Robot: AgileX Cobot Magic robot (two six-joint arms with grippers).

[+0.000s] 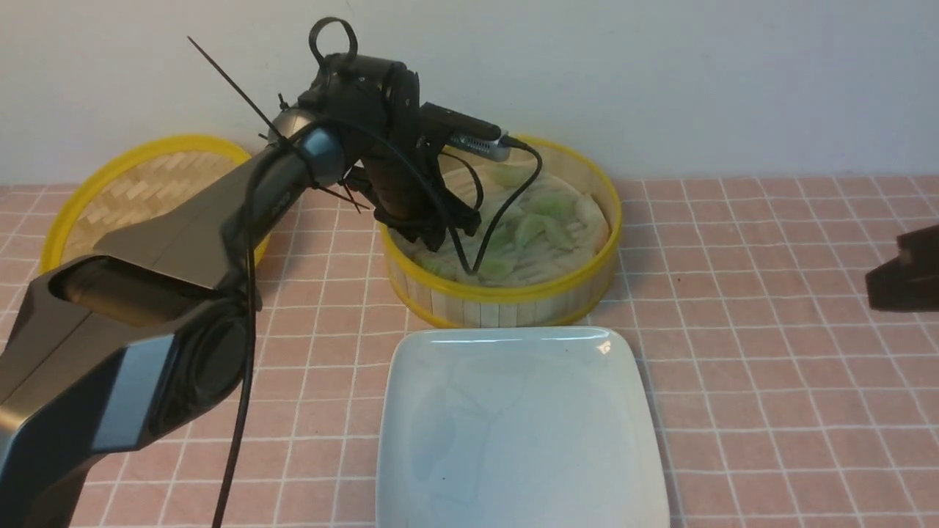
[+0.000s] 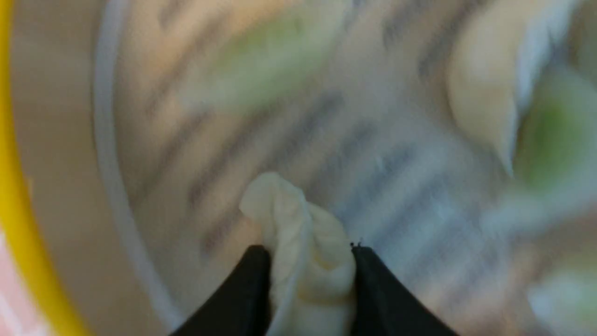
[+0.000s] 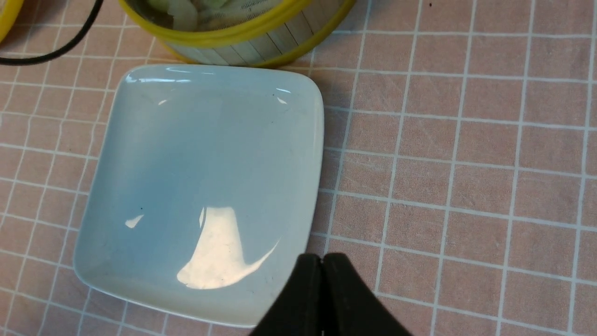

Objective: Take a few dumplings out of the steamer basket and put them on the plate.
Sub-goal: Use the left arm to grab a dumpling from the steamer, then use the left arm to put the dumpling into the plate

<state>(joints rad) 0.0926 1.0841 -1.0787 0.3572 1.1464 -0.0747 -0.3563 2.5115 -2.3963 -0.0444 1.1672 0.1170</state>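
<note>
Presently, step: first pick-up, as I judge it. The plate (image 1: 513, 425), nearest the robot, lies bare; just beyond it, inside the steamer basket (image 1: 506, 304), the left tool (image 2: 310, 254) is clamped on one cream dumpling (image 2: 298, 219). Whether it has cleared the slatted floor I cannot tell.
Next move: lift it over the yellow rim, bring it back above the plate, and lower it before parting the jaws; the skin looks soft and may stick.
Left arm: reaches from the near left forward, wrist bent steeply down into the basket's left half.
Right tool (image 3: 321, 261): pressed together, holding nothing, above the surface (image 1: 770, 367) off to the right.
Other dumplings (image 1: 543, 227): pale green, further in.
</note>
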